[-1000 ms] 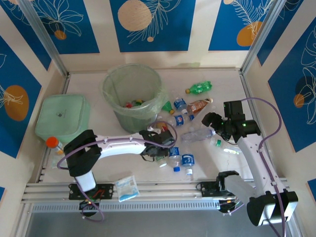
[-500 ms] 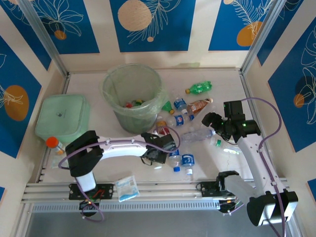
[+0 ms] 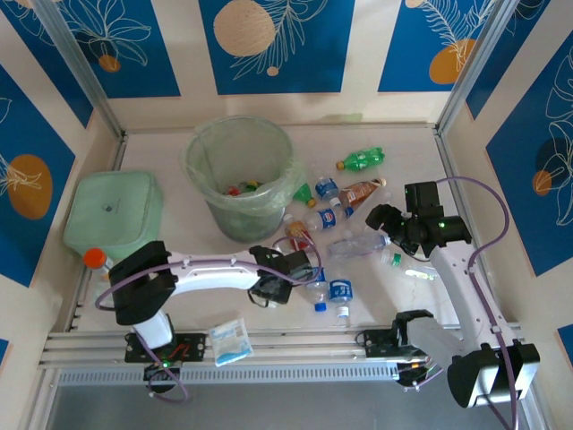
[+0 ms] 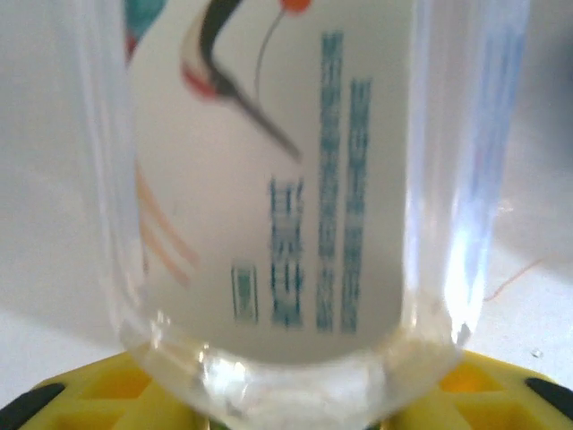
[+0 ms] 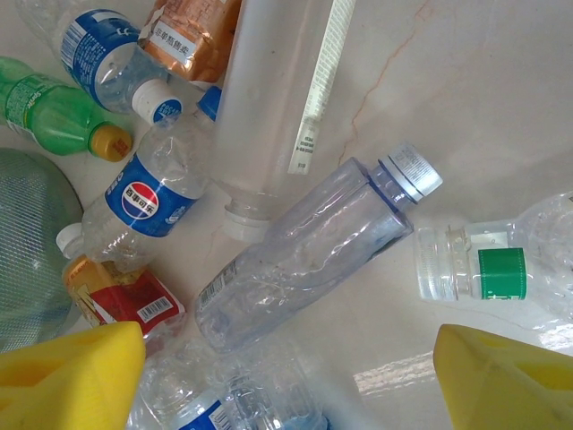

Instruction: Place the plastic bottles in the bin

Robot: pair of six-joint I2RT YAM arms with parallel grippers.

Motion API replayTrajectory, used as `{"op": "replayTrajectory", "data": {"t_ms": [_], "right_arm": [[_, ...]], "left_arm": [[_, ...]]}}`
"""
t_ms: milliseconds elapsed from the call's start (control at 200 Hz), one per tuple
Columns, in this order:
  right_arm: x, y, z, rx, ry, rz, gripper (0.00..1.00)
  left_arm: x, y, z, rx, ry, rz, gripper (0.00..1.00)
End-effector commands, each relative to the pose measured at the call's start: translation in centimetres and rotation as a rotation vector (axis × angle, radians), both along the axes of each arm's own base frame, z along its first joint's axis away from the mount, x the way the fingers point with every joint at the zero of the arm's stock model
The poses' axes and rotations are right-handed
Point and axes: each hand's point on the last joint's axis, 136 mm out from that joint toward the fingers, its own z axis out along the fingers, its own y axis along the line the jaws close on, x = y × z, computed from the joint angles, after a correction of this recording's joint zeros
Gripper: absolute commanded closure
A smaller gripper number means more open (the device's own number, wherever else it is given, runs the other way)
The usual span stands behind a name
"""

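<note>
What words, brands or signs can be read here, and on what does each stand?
Little wording is legible.
Pepsi globe logo, characters 百事可乐: blue-labelled bottle.
White patch of characters, too small to read: brown-labelled bottle.
Teal print, blurred: clear bottle at the left wrist.

Top external: fixed high behind arm bases (image 3: 159,336), tilted down and forward; takes in whole table (image 3: 403,152) and bin (image 3: 235,219) from far off.
Left wrist: rides on left gripper (image 3: 300,276); lens almost against clear white-labelled bottle (image 4: 286,179), print blurred; own yellow fingers (image 4: 89,399) along bottom edge.
Right wrist: rides on right gripper (image 3: 376,220); looks down on table from mid height; yellow fingertips (image 5: 72,376) in bottom corners.
Shared by right wrist and top: large clear bottle (image 5: 304,251), Pepsi-labelled bottle (image 5: 148,202), bin wall at left edge.
</note>
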Motion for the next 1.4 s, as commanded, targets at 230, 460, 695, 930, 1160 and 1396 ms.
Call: {"op": "replayTrajectory", "data": {"t_ms": [230,460,695,930,1160,1396], "right_arm": [[0.0,0.1,0.8,0.0,-0.004,0.002,0.16],[-0.4,-0.6,1.9,-0.024,-0.043,-0.02,0.17],[-1.0,-1.3,2.6,-0.048,-0.055,-0.047,0.18],[-1.4,-1.2,2.5,-0.045,-0.058,-0.052,0.18],[-1.4,-0.7,2.1,-0.042,-0.054,-0.038,0.18],[-1.4,-0.1,1.4,-0.041,-0.04,-0.018,0.18]], "left_arm": [[-0.9,1.0,1.4,0.017,-0.012,-0.023,0.71],[-1.5,-0.3,6.7,0.003,-0.133,-0.169,0.76],[-1.0,-3.0,16.1,-0.147,-0.269,-0.28,0.74],[2.3,-5.0,26.2,-0.233,-0.469,-0.341,0.71],[9.5,-3.0,31.3,-0.226,-0.607,-0.259,0.67],[17.5,-0.2,32.6,-0.199,-0.647,-0.122,0.67]]}}
